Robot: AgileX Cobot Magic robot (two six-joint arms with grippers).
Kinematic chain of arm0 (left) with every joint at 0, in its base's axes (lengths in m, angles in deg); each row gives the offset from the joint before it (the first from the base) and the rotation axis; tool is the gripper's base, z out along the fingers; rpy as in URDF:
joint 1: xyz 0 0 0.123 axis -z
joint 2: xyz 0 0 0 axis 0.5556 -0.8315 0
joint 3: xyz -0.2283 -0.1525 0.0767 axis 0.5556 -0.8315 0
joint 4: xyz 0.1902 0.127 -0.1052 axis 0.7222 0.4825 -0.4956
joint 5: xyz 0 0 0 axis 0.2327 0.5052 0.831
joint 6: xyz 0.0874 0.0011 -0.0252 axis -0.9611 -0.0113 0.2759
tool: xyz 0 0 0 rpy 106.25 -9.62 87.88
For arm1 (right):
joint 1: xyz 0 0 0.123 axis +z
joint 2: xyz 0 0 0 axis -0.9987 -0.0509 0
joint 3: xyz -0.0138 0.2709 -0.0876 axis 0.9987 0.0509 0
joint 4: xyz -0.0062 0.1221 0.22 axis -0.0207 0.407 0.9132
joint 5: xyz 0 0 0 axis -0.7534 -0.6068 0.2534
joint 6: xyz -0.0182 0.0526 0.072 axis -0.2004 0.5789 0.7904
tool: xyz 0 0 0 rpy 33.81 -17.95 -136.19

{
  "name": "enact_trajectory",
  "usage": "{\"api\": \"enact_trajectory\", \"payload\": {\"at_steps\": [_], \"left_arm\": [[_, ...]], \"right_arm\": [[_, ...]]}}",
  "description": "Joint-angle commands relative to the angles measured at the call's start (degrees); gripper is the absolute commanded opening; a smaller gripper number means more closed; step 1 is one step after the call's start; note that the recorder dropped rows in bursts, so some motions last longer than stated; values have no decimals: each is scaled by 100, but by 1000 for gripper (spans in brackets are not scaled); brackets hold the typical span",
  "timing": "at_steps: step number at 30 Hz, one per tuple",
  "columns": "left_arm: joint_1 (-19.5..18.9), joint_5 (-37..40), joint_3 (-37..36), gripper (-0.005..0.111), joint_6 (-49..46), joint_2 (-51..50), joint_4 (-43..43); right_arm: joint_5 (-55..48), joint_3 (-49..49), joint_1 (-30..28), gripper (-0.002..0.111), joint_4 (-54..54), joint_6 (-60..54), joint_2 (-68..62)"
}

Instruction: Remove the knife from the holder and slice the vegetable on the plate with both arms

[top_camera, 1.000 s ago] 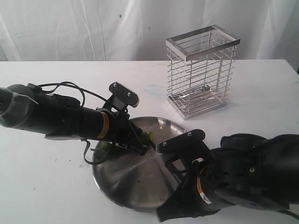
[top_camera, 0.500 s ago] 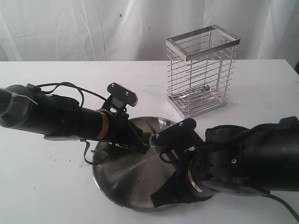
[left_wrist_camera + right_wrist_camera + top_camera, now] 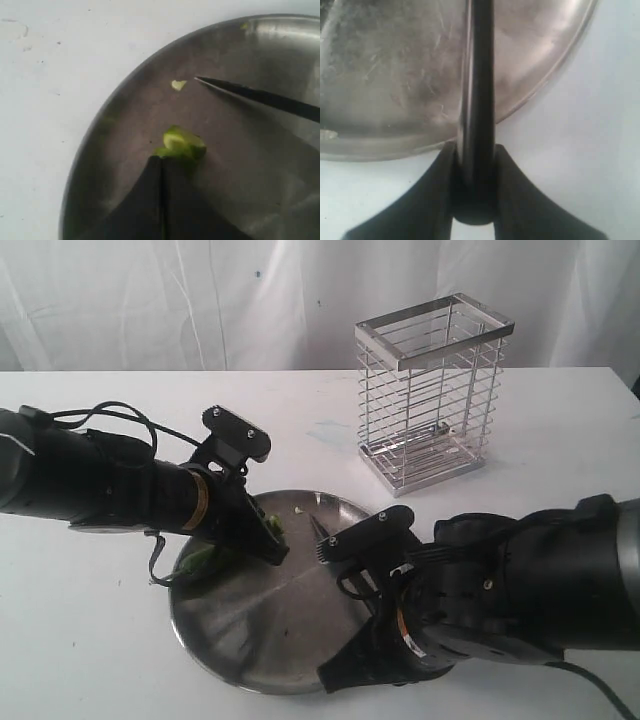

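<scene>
The steel plate (image 3: 230, 640) lies on the white table. My left gripper (image 3: 278, 552) is shut on the green vegetable (image 3: 268, 530) and holds it low over the plate. In the left wrist view the vegetable's pale cut end (image 3: 182, 144) sticks out past the closed fingertips of the left gripper (image 3: 161, 158). The knife (image 3: 260, 97) points its narrow tip past it, a short gap away. My right gripper (image 3: 475, 148) is shut on the knife's black handle (image 3: 477, 75) at the plate's near rim (image 3: 545, 85). In the exterior view only the knife tip (image 3: 319, 529) shows.
The chrome wire holder (image 3: 430, 390) stands at the back right, with no knife in it. A small pale green scrap (image 3: 177, 85) lies on the plate near the knife tip. The bulky right arm (image 3: 500, 600) covers the plate's right side. White cloth hangs behind the table.
The left arm has drawn back to the left with the vegetable, and the plate has slid left with it. The right arm has moved left over the plate, and the knife tip now shows.
</scene>
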Motion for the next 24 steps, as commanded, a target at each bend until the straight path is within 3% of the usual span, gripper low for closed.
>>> {"api": "enact_trajectory", "payload": {"at_steps": [1,6,12,24], "left_arm": [[-11,-112,-79,0,86,85,61],[-11,56,-79,0,86,328,50],[-11,910,-68,0,75,675,61],[-11,978,-68,0,75,728,61]], "right_arm": [[211,-50,-7,0,33,-55,403],[285,-50,155,0,290,-348,651],[553,-50,230,0,290,-337,630],[832,-73,230,0,433,-337,271]]}}
